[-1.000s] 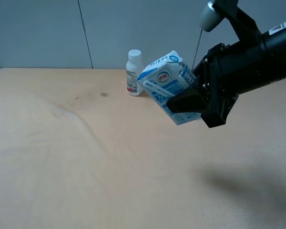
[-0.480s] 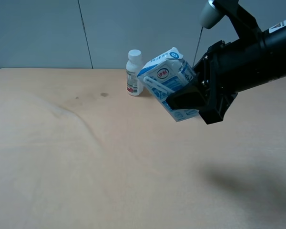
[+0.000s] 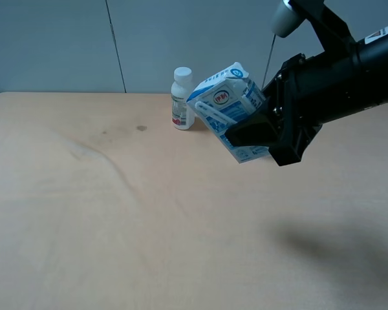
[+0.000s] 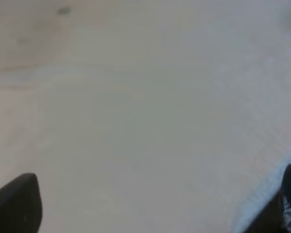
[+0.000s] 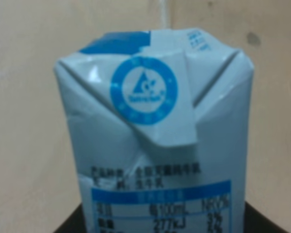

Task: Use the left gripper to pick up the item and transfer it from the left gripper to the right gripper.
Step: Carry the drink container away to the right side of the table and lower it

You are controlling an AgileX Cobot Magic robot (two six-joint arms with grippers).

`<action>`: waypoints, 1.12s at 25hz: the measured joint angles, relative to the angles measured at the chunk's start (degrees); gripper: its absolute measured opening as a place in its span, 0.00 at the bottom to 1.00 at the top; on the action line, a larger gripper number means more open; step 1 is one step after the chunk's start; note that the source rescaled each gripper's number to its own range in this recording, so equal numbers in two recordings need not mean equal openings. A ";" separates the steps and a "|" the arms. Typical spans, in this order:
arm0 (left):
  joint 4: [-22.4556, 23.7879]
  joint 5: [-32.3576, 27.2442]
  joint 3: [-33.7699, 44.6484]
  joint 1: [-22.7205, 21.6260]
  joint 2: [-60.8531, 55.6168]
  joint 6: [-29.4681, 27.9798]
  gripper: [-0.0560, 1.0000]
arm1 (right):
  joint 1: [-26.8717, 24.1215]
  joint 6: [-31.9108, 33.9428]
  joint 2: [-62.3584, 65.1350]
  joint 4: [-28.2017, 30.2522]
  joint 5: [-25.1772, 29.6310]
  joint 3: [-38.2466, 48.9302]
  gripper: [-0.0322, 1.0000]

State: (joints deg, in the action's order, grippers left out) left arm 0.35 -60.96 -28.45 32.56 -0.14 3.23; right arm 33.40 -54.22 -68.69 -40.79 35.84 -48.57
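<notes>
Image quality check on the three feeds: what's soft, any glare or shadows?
Exterior high: sharp, evenly lit, no glare; a diffuse shadow lies on the table at lower right. Left wrist: heavily blurred, showing only bare table and the dark end effector fingers. Right wrist: close on the carton, mildly soft, small print barely legible, warm tint.

carton [image 5: 155,145] base cut off, left end effector [image 4: 155,208] blurred
</notes>
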 joint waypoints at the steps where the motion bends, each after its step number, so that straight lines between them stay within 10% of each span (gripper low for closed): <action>1: 0.00 0.00 0.00 -1.78 0.00 0.00 0.97 | 0.00 0.33 0.00 0.00 0.00 0.00 0.03; 16: 0.00 0.39 0.02 -33.54 -0.05 0.00 0.97 | 0.00 6.39 0.00 1.02 0.00 0.00 0.03; 28: 0.67 0.39 0.02 -38.02 -0.05 -0.04 0.97 | 0.00 35.65 0.00 20.31 0.97 0.00 0.03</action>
State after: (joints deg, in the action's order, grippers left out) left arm 1.02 -60.57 -28.43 -5.46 -0.19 3.19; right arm 33.40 -18.57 -68.69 -20.47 36.81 -48.57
